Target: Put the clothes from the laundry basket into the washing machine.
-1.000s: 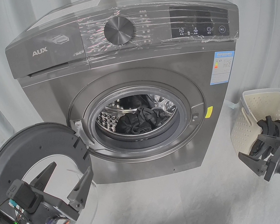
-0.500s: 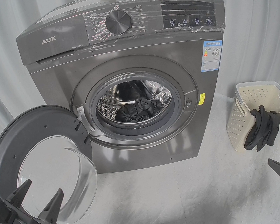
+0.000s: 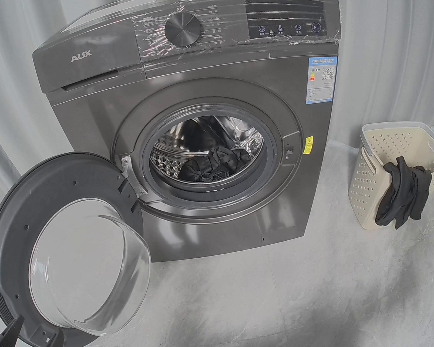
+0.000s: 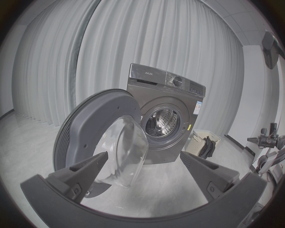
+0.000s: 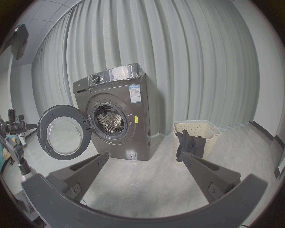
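**Operator:** State of the fingers?

**Inspector:** Your left fingers [image 4: 86, 169] are spread wide with nothing between them. They hang well above the floor [image 3: 280, 292], just in front of the open door [image 3: 40, 195]. Your right fingers [image 5: 207, 172] are likewise spread and hold nothing. They are held on the robot's right, apart from the laundry basket [image 3: 365, 190].

**Operator:** And the clothes?

**Inspector:** One dark garment [image 3: 402, 195] is draped over the basket's front rim and hangs down its outer wall. A dark bundle [image 3: 210, 166] lies inside the drum [image 3: 168, 163] of the washing machine [image 3: 193, 65]. The door is swung fully open toward the robot's left. The basket stands on the floor near the machine's right side, before a pale curtain [image 3: 393, 16].
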You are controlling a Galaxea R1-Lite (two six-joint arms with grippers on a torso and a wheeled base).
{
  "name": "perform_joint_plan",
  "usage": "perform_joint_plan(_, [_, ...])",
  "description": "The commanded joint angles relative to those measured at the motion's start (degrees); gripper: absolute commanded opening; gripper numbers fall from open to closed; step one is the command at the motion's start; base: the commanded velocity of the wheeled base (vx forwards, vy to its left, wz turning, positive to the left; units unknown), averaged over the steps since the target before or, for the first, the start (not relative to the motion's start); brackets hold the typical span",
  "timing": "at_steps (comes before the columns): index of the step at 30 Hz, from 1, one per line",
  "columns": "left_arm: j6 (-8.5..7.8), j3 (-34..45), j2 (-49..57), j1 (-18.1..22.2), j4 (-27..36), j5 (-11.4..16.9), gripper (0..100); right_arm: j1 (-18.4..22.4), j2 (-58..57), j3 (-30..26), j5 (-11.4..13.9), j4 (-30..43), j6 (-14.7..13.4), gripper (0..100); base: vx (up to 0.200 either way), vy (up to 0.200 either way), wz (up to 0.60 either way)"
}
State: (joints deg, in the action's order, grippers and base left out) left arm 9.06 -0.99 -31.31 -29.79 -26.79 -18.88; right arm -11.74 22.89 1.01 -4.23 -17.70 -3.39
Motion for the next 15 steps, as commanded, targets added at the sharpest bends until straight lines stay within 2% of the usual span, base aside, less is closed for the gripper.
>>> perform_joint_plan(1, [1.93, 1.0, 14.5, 6.2, 7.2, 3.9, 100, 6.9, -14.0, -1.0, 3.7, 6.6, 1.4, 100, 0.0, 0.0, 0.0])
perform_joint_plan(2, [2.02, 1.0, 17.2, 9.0, 8.5, 6.2, 100, 8.9, -17.5, -1.0, 5.5, 10.1, 1.4, 100, 0.0, 0.0, 0.0])
perform_joint_plan(5, [1.58, 1.0, 20.1, 13.1, 10.8, 10.1, 100, 10.9, -21.7, -0.7, 7.7, 14.9, 1.5, 100, 0.0, 0.0, 0.0])
perform_joint_plan(9, [1.4, 1.0, 26.1, 17.1, 16.2, 14.8, 100, 11.7, -22.9, -0.4, 8.3, 16.4, 1.4, 100, 0.0, 0.0, 0.0])
perform_joint_plan(13, [1.14, 1.0, 26.4, 17.4, 21.2, 13.7, 100, 11.7, -22.9, -0.6, 6.4, 16.1, 2.2, 100, 0.0, 0.0, 0.0])
perform_joint_plan(15, [0.79, 1.0, 26.4, 18.0, 21.6, 12.8, 100, 11.7, -22.9, -1.0, 2.9, 16.9, 4.4, 100, 0.0, 0.0, 0.0])
